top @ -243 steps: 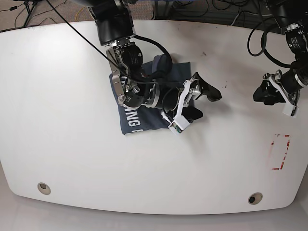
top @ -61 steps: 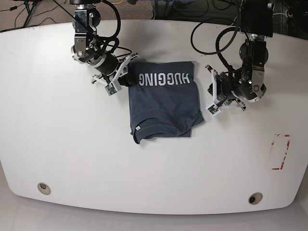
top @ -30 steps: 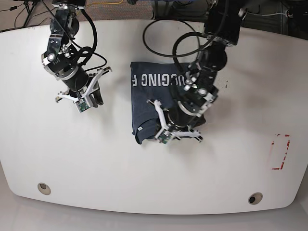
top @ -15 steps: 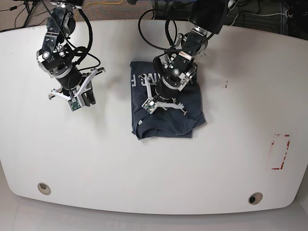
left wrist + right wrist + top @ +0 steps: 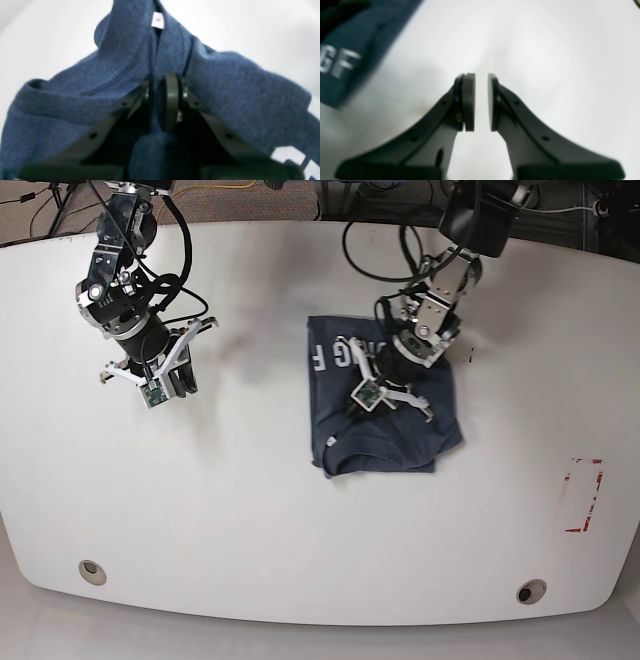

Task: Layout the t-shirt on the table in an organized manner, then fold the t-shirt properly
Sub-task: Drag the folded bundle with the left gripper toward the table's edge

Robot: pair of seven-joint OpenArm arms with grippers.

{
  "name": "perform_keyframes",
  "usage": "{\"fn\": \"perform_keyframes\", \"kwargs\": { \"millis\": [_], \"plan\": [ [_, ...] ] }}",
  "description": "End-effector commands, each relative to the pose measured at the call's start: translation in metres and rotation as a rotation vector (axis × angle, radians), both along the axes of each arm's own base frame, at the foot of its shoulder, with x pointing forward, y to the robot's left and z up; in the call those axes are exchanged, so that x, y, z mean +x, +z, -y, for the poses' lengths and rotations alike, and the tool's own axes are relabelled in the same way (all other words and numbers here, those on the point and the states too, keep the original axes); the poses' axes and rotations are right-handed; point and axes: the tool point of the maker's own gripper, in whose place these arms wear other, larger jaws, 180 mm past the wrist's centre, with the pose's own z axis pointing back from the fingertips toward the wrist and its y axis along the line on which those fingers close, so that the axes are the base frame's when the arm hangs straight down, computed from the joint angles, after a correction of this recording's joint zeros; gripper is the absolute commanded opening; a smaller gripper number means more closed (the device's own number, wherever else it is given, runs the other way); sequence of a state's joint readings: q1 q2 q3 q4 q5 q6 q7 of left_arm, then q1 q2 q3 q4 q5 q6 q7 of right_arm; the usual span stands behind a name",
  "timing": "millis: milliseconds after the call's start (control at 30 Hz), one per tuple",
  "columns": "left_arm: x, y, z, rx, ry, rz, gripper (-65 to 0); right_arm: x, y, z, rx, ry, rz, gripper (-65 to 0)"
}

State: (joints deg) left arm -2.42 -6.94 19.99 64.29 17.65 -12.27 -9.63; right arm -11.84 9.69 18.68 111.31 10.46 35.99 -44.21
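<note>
Shirt (image 5: 385, 405), dragged rightward on the bench (image 5: 250, 510), lies collar-near, lettering far, left gripper (image 5: 162, 102) clenched on it, right gripper (image 5: 481, 102) slightly parted, empty.

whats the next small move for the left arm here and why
Probably keep the grip and slide much further toward the table's right edge, then release. The left gripper is shut on a pinch of the t-shirt near its neck label; the right gripper hangs empty over bare table.

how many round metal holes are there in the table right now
2. One round metal grommet hole sits near the glossy white table's front-left corner, the other near its front-right corner. The shirt could hide others.
</note>
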Motion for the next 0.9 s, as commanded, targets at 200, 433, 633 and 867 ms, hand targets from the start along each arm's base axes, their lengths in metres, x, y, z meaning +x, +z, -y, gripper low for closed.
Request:
{"fn": "perform_keyframes", "kwargs": {
  "millis": [200,433,633,867],
  "plan": [
    [-0.057,-0.076,-0.175,0.448,0.106,-0.377,-58.1,0.008,0.014,-0.002,0.007,0.009,0.053,-56.9],
    [-0.066,-0.062,-0.243,0.53,0.107,-0.432,-58.2,0.008,0.014,-0.002,0.007,0.009,0.053,-56.9],
    [-0.067,-0.04,-0.286,0.5,0.153,-0.421,-58.2,0.008,0.014,-0.002,0.007,0.009,0.053,-56.9],
    [-0.059,-0.009,-0.325,0.465,0.212,-0.4,-58.2,0.008,0.014,-0.002,0.007,0.009,0.053,-56.9]
  ]
}}
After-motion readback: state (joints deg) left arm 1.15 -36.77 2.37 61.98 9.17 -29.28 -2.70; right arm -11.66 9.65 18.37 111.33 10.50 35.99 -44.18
